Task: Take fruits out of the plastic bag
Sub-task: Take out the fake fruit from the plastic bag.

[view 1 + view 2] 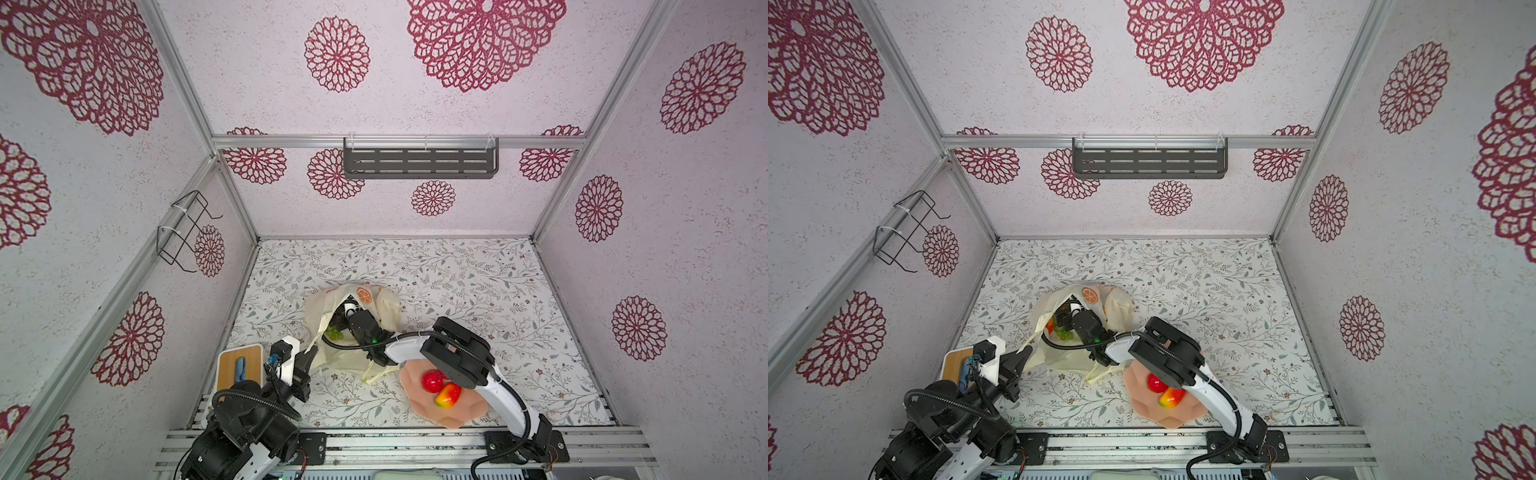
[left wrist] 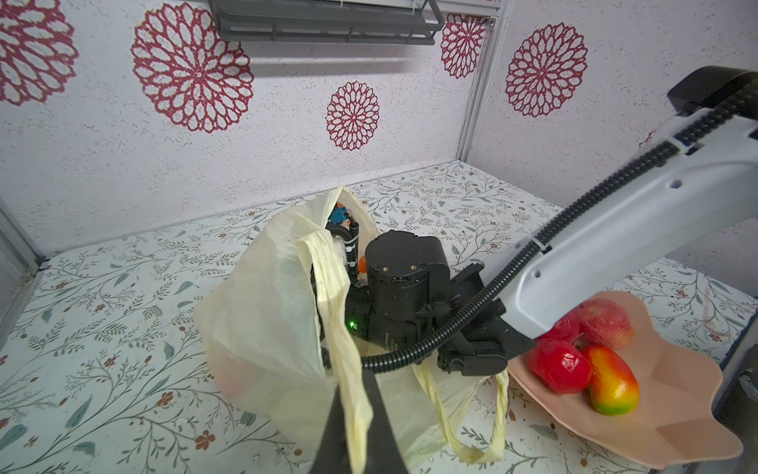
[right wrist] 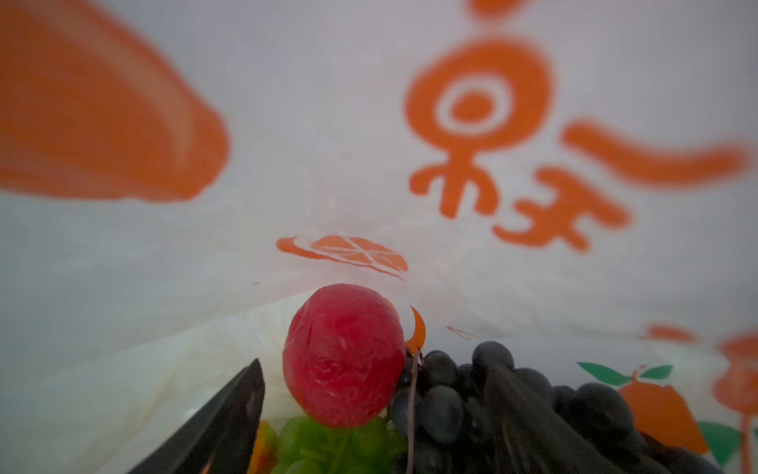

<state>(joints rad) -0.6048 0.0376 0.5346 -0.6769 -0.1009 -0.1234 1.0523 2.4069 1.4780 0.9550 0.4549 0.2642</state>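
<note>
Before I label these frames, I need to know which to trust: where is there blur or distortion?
Right wrist view: the plastic bag wall and its orange prints near the lens are blurred, the red apple fairly sharp. Both top views: sharp but wide-angle, frame rails splaying outward. Left wrist view: sharp, evenly lit.

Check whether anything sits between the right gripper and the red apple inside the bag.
Nothing visible does. The open right gripper faces the red apple directly inside the bag; dark grapes sit beside it.
</note>
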